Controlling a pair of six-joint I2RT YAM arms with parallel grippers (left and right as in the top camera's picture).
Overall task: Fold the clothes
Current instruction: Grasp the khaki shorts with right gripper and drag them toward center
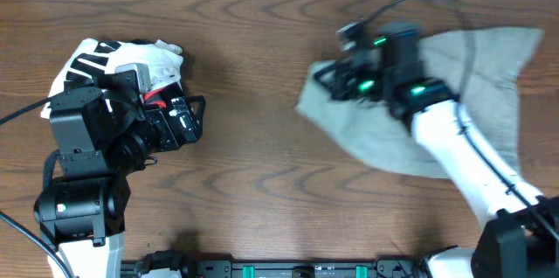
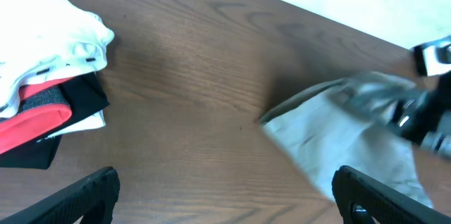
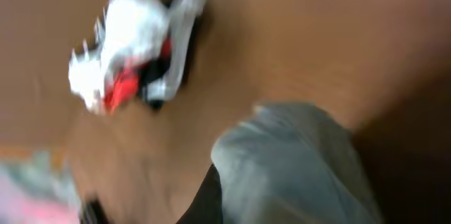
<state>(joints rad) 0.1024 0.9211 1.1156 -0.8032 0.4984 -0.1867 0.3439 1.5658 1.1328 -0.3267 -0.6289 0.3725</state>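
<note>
On the right half of the dark brown wood-grain table: pale khaki cotton shorts, spread out and crumpled, one corner reaching toward the far right edge. Over the left part of that cloth, the right gripper on its white arm, green lights lit, jaws pinched together on a bunched fold of the shorts. In the right wrist view, grey fabric heaped right against the dark fingers, all of it blurred.

On the left, well apart from the shorts: a white garment bundle with black stripes and red trim, partly covered from above by the black left arm. Just beside that bundle, toward the table's middle, the left gripper, jaws spread wide and gripping nothing, with bare wood between the fingers in the left wrist view.

Any label or print on either garment too blurred or too small to read. Along the near edge, a black rail with green fittings.
</note>
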